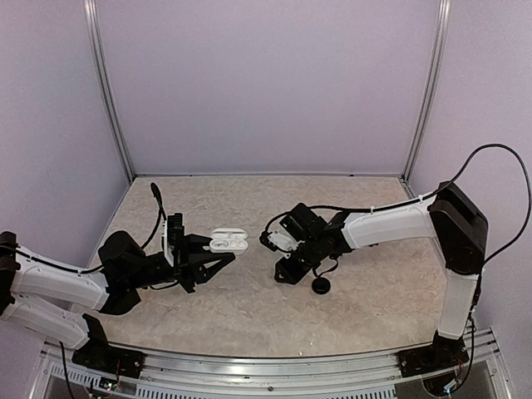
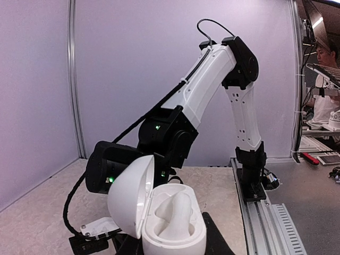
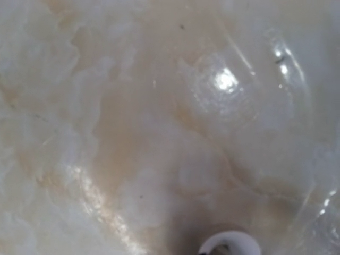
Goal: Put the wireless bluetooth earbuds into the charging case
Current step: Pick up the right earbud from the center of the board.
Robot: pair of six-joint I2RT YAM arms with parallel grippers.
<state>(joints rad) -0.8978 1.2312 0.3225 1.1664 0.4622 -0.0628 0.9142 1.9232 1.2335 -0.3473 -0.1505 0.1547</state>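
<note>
The charging case (image 1: 229, 241) is white and held above the table by my left gripper (image 1: 218, 249), which is shut on its base. In the left wrist view the case (image 2: 175, 234) stands open with its lid (image 2: 127, 196) swung up to the left. One white earbud (image 2: 179, 208) sits in a socket. My right gripper (image 1: 287, 272) points down, close to the table, to the right of the case. The right wrist view shows a small white rounded piece (image 3: 231, 245) at the bottom edge, perhaps the other earbud. My right fingers are hidden there.
A black round disc (image 1: 320, 285) lies on the marbled tabletop (image 1: 249, 307) just right of my right gripper. Purple walls and metal posts (image 1: 108, 100) close in the back and sides. A rail (image 1: 274, 366) runs along the near edge.
</note>
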